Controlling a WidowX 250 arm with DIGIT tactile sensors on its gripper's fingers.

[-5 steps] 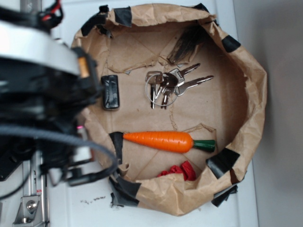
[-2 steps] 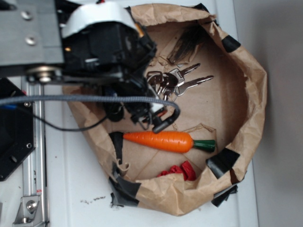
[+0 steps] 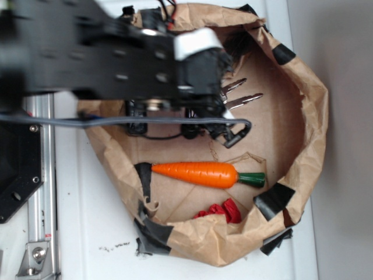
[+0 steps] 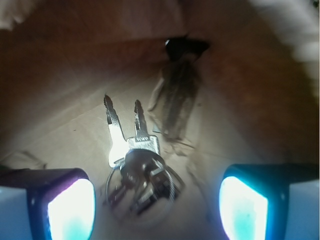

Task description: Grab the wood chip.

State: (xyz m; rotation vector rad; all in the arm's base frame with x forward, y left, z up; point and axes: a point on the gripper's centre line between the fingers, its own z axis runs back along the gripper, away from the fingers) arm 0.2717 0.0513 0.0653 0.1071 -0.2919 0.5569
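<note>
In the wrist view the wood chip (image 4: pixel 175 100) lies flat on brown paper, a dark streaky splinter just past the silver bunch of keys (image 4: pixel 132 155). My gripper (image 4: pixel 156 210) is open and holds nothing. Its two lit pads (image 4: pixel 70 207) stand wide apart on either side of the key ring, short of the chip. In the exterior view my black arm (image 3: pixel 116 58) reaches over the bin. It covers most of the chip, and only a dark end (image 3: pixel 239 42) shows. Two key blades (image 3: pixel 242 99) stick out past the arm.
A crumpled brown paper wall (image 3: pixel 309 128) patched with black tape rings the bin. An orange toy carrot (image 3: pixel 201 174) lies across the middle and a red object (image 3: pixel 221 210) sits near the front wall. A grey cable (image 3: pixel 175 121) hangs under the arm. A metal rail (image 3: pixel 38 175) runs along the left.
The arm has swung right from the bin's left edge to above the keys. It now covers the black box, the key ring and most of the chip.
</note>
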